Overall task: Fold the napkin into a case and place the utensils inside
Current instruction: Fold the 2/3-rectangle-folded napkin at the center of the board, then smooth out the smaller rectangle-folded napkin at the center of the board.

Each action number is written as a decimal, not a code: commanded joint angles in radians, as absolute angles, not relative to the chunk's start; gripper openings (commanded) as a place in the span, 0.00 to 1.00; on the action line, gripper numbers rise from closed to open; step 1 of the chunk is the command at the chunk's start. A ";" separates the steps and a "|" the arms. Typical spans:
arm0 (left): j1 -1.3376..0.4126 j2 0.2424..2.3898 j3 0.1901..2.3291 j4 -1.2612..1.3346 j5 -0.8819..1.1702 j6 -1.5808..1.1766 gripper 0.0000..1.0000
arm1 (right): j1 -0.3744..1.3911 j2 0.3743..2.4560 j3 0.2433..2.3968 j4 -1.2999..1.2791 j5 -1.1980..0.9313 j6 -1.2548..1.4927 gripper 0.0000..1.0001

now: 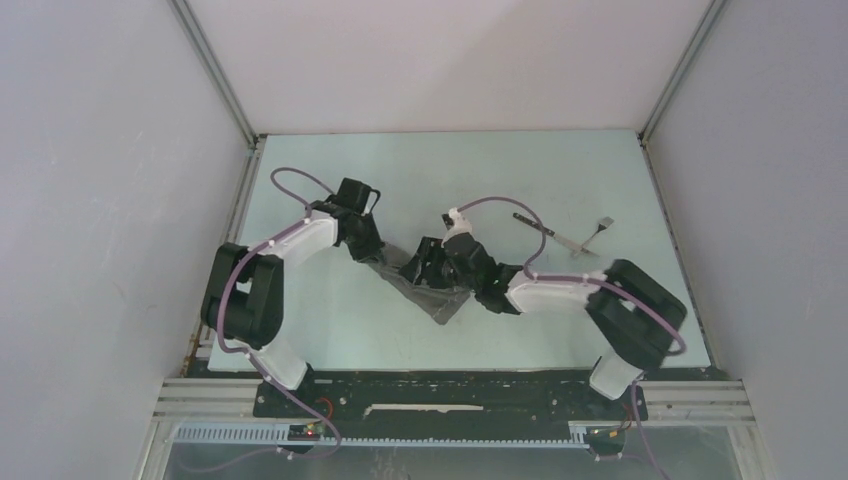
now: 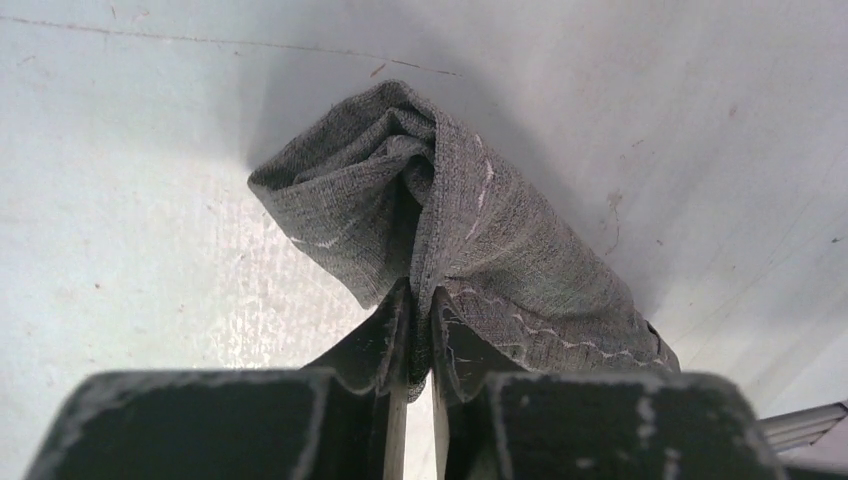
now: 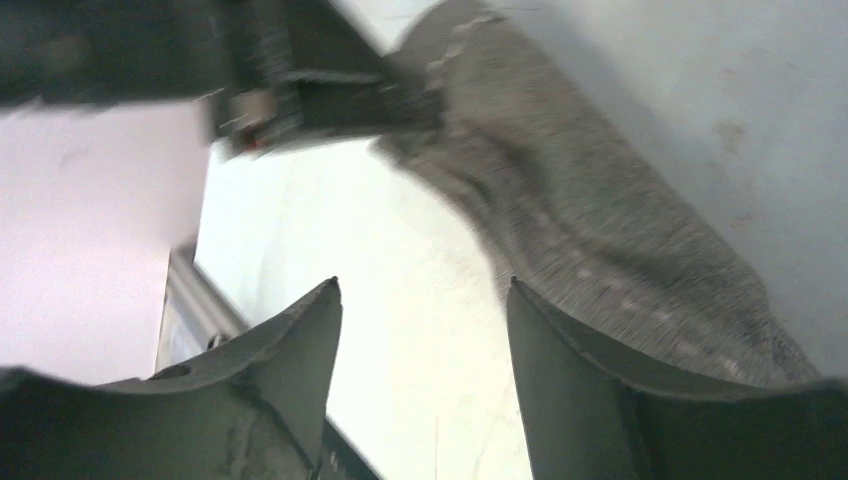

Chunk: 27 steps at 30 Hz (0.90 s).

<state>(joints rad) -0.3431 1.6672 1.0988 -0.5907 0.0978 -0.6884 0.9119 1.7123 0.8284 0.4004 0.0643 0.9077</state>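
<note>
The grey napkin lies bunched and partly lifted at the table's middle, between my two grippers. My left gripper is shut on a folded edge of the napkin, and the cloth rises in a loose roll beyond the fingertips. My right gripper stands open with nothing between its fingers; the napkin runs past the outside of its right finger. In the top view the left gripper and right gripper are close together over the cloth. The knife and the fork lie at the back right.
The left arm's gripper body shows blurred at the top of the right wrist view. White walls with metal corner rails enclose the table on three sides. A rail shows at the lower right of the left wrist view.
</note>
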 commanded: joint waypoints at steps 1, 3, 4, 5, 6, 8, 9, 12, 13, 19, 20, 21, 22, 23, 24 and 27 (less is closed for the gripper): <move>-0.295 1.624 1.066 -0.498 0.185 -0.584 0.12 | 0.893 1.529 0.867 0.210 -0.137 0.527 0.74; -0.279 1.626 1.051 -0.492 0.194 -0.574 0.08 | 0.845 1.497 0.886 0.112 -0.233 0.424 0.81; -0.276 1.630 1.049 -0.492 0.192 -0.572 0.07 | 0.798 1.496 0.902 0.061 -0.294 0.383 0.84; -0.273 1.636 1.051 -0.494 0.193 -0.569 0.07 | 0.757 1.504 0.915 0.026 -0.360 0.354 0.85; -0.271 1.644 1.054 -0.496 0.193 -0.567 0.07 | 0.716 1.522 0.935 -0.008 -0.427 0.326 0.86; -0.264 1.660 1.063 -0.505 0.190 -0.561 0.06 | 0.658 1.561 0.968 -0.086 -0.517 0.275 0.86; -0.260 1.663 1.067 -0.511 0.187 -0.559 0.06 | 0.640 1.574 0.970 -0.091 -0.548 0.257 0.86; -0.248 1.672 1.078 -0.514 0.188 -0.559 0.06 | 0.608 1.615 0.972 -0.070 -0.653 0.273 0.86; -0.246 1.677 1.084 -0.515 0.191 -0.558 0.06 | 0.612 1.632 0.972 -0.063 -0.659 0.286 0.84; -0.245 1.697 1.093 -0.515 0.206 -0.560 0.06 | 0.677 1.681 0.966 -0.014 -0.643 0.343 0.67; -0.245 1.699 1.091 -0.516 0.204 -0.559 0.06 | 0.685 1.687 0.963 -0.010 -0.646 0.350 0.65; -0.245 1.700 1.090 -0.517 0.205 -0.558 0.06 | 0.692 1.695 0.963 0.023 -0.644 0.361 0.63; -0.245 1.700 1.090 -0.517 0.205 -0.558 0.06 | 0.696 1.706 0.963 0.032 -0.633 0.376 0.62; -0.244 1.700 1.090 -0.518 0.203 -0.558 0.06 | 0.700 1.716 0.963 0.038 -0.627 0.382 0.62; -0.244 1.700 1.094 -0.520 0.202 -0.556 0.06 | 0.705 1.724 0.963 0.043 -0.625 0.386 0.63; -0.239 1.701 1.100 -0.526 0.206 -0.554 0.06 | 0.730 1.729 0.962 0.035 -0.579 0.385 0.63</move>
<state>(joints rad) -0.2527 1.6974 1.0641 -0.5251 0.1959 -0.5823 0.7074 1.7172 0.9562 -0.0017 -0.6102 0.3641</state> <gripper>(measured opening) 0.068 0.628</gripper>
